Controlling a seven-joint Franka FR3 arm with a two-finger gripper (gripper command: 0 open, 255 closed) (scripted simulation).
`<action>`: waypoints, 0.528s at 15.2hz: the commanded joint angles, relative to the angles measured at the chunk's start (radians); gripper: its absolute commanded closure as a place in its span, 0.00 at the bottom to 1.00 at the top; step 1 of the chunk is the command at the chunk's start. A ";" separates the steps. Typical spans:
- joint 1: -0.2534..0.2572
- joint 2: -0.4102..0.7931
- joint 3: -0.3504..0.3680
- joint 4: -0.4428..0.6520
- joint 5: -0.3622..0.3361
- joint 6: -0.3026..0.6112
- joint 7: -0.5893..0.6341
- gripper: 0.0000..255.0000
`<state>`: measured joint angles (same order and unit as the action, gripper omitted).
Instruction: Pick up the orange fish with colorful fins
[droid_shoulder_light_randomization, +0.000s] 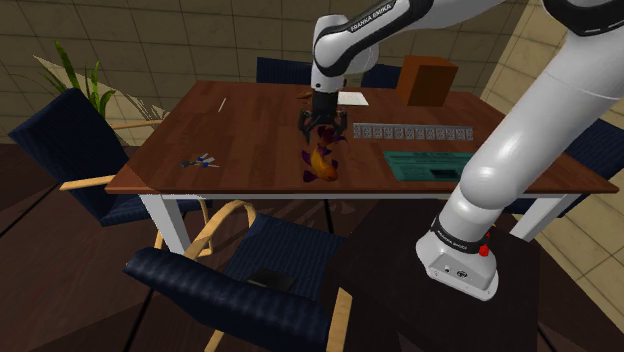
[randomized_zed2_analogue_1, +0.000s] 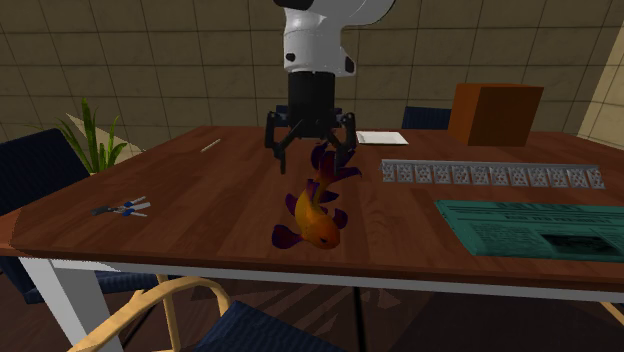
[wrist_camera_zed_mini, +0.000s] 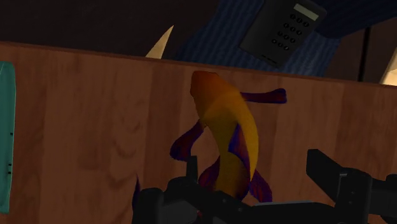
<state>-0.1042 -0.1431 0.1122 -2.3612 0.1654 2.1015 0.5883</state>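
Orange fish with purple and blue fins (randomized_zed2_analogue_1: 313, 215) lies on the brown wooden table (randomized_zed2_analogue_1: 200, 210), close to the edge nearest the second exterior view's camera, its tail end toward the all-black two-finger gripper (randomized_zed2_analogue_1: 312, 150). We see the fingers standing apart, straddling the tail fins and, as far as we can tell, not clamping them. We judge it a light, stiff figurine. It looks glossy, so likely slippery, and the thin fins are probably fragile. We'd grip across the thick orange body, not the fins; a tail-only pinch risks it swinging or slipping out.
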 joint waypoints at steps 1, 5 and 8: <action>-0.002 0.019 -0.001 -0.009 0.002 0.030 -0.001 0.00; 0.000 0.057 0.001 -0.036 0.005 0.095 -0.008 0.00; 0.000 0.056 0.001 -0.037 0.005 0.095 -0.008 1.00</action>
<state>-0.1042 -0.0889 0.1132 -2.3975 0.1706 2.1932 0.5813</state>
